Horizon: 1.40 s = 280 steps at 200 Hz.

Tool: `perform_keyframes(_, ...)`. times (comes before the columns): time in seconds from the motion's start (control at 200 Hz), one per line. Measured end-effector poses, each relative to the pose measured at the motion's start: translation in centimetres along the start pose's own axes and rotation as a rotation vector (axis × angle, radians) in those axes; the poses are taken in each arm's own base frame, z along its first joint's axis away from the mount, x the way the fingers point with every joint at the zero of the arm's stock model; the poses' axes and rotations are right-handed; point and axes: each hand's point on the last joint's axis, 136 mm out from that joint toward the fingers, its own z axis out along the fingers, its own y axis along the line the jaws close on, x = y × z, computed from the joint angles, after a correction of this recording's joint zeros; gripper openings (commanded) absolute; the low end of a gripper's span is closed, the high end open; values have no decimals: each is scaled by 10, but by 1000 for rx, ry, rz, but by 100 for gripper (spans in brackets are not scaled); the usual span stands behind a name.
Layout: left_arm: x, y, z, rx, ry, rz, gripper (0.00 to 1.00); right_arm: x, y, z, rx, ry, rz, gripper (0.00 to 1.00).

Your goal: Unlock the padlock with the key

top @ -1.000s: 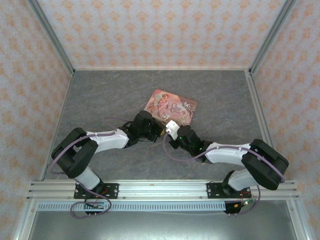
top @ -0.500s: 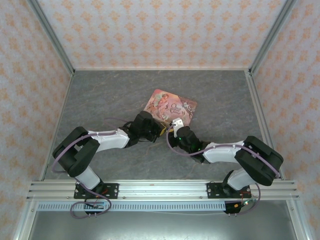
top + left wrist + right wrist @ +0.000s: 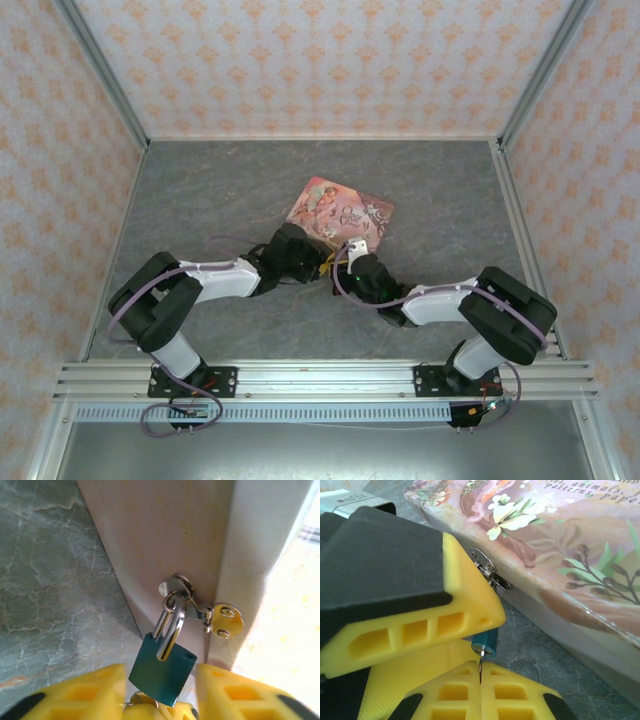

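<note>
**A:** What is lying on the grey tabletop point(image 3: 200, 200)?

**B:** A flat pink illustrated box point(image 3: 340, 212) is sitting just above the centre of the overhead view. Both arms are reaching in to its lower edge.

**A:** And how are the claws standing?

**B:** The left claw point(image 3: 160, 702) is standing spread. The right claw point(image 3: 481, 682) is pressing its fingers together.

**A:** Where is the padlock?

**B:** The padlock point(image 3: 162, 670) is hanging at bottom centre of the left wrist view, between the left claw's yellow fingers point(image 3: 85, 695). I cannot tell whether they are touching it. Its shackle is passing through the metal hasp point(image 3: 176, 587) on the box's pale side wall.

**A:** And the key?

**B:** The key point(image 3: 480, 669) is standing upright at bottom centre of the right wrist view. The right claw's closed fingers are pinching it, and its tip is meeting the padlock's underside.
</note>
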Motion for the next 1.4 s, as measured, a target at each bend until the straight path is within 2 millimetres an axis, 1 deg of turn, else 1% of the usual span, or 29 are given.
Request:
perform_keyframes(0.03, 0, 1, 0, -2, 0, 4, 52, 0, 0, 0, -1, -2, 14, 0)
perform_keyframes(0.1, -1, 8, -3, -10, -5, 4, 60, 0, 0, 0, -7, -9, 42, 0)
perform_keyframes(0.205, -6, 17, -16, -18, -30, 10, 71, 1, 0, -1, -12, -12, 79, 0)
perform_keyframes(0.265, -11, 16, -27, -12, -50, 21, 77, 2, -1, -1, -13, -13, 98, 0)
perform_keyframes(0.325, -17, 9, -39, 6, -79, 31, 81, 3, -1, -1, -16, -17, 119, 0)
perform_keyframes(0.43, -29, -4, -60, 51, -126, 47, 85, 3, -2, -2, -25, -27, 161, 0)
perform_keyframes(0.52, -39, -8, -78, 61, -175, 71, 89, 4, -2, -2, -35, -26, 218, 0)
perform_keyframes(0.591, -46, -9, -93, 54, -222, 104, 91, 2, -3, -2, -46, -26, 283, 0)
perform_keyframes(0.761, -52, -4, -126, 5, -313, 200, 92, 1, -8, 4, -78, -14, 493, 0)
perform_keyframes(0.826, -54, -3, -136, -10, -342, 230, 92, 2, -11, 7, -90, -2, 569, 0)
perform_keyframes(0.891, -57, -1, -144, -24, -367, 256, 93, -4, -10, 10, -114, -16, 630, 0)
perform_keyframes(0.981, -59, 3, -150, -52, -388, 283, 93, -11, -12, 18, -137, -32, 709, 0)
perform_keyframes(1.106, -62, 11, -153, -102, -400, 314, 93, -1, -22, 28, -130, -19, 807, 0)
perform_keyframes(1.261, -66, 12, -154, -130, -406, 336, 94, 8, -21, 32, -143, 18, 862, 0)
perform_keyframes(1.281, -68, 12, -154, -134, -409, 336, 94, 10, -21, 32, -140, 24, 863, 2)
perform_keyframes(1.321, -69, 13, -152, -144, -407, 340, 95, 11, -22, 32, -134, 30, 866, 9)
perform_keyframes(1.361, -71, 15, -151, -154, -408, 337, 95, 12, -23, 32, -128, 33, 868, 19)
perform_keyframes(1.401, -72, 18, -149, -166, -407, 337, 95, 12, -24, 30, -115, 37, 860, 25)
